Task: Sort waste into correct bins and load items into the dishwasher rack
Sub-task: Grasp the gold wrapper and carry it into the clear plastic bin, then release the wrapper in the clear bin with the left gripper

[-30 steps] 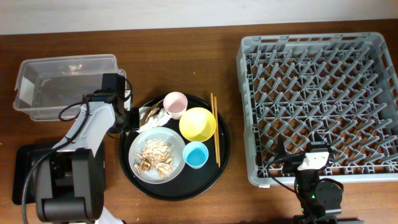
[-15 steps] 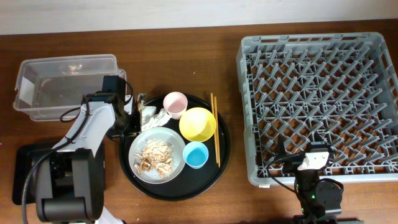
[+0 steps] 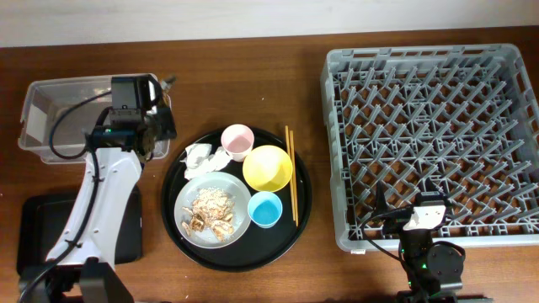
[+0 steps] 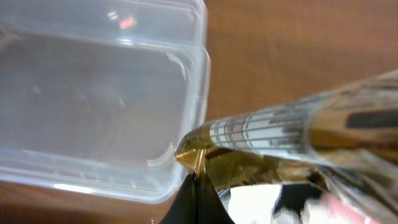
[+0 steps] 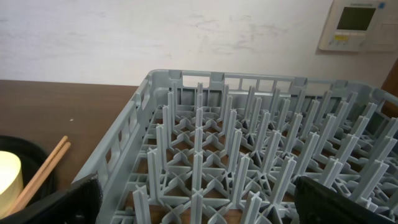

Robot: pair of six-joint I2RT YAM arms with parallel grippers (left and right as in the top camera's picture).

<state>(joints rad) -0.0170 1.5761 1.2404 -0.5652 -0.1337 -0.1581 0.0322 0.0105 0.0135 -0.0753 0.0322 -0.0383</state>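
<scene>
Left claw (image 3: 165, 87) pinching wrapper (image 4: 267, 130) at tub (image 3: 84, 82) corner; wood table (image 3: 253, 76), white wall (image 5: 155, 37)

Left arm (image 3: 101, 198) white links, black joints, looped black cables (image 3: 61, 126), right arm (image 3: 428, 248) black, pale grey block, green light, black fingers (image 5: 348, 202)

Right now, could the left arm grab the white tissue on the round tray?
Probably not yet: the left gripper is shut on the wrapper beside the clear tub. The tissue itself lies uncovered nearby.
</scene>
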